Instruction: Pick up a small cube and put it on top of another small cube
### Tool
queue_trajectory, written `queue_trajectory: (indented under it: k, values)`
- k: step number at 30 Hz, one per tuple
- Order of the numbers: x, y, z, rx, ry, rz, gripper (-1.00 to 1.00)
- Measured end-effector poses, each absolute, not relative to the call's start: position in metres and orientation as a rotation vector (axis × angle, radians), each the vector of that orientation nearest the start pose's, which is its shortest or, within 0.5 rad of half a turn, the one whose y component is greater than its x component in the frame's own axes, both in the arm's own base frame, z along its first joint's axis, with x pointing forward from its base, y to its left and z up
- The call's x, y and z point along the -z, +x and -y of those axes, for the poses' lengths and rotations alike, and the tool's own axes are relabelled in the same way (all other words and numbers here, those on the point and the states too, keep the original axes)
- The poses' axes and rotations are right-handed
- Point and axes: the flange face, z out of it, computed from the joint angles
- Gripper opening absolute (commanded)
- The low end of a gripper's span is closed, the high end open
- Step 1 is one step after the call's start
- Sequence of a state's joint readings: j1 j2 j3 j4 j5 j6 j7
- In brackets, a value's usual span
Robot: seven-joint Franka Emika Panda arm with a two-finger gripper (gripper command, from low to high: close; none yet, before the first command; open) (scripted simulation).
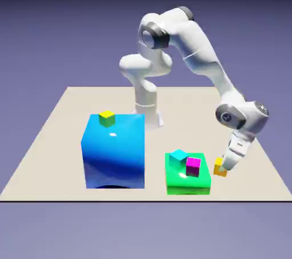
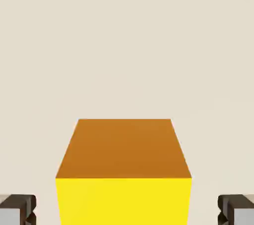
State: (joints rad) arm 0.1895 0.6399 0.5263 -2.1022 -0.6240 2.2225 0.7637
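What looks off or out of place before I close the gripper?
Nothing stands out. The orange cube looks square between the open gripper's fingertips, a gap showing on each side. The magenta and cyan cubes look turned differently on the green block, likely harmless.

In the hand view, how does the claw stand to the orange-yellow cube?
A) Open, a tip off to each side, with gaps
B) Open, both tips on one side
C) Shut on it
A: in the hand view bare surface shows between the orange-yellow cube and each tip of the claw.
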Motion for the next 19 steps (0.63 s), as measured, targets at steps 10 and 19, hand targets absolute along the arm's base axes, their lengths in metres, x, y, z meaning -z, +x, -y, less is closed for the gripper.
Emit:
queue_trajectory:
  k: [10, 19]
  values:
    - [-0.274, 0.505, -0.252, -0.455, -3.390, -0.068, -1.00]
    - [-0.251, 0.516, -0.195, -0.481, -3.321, -0.341, 1.00]
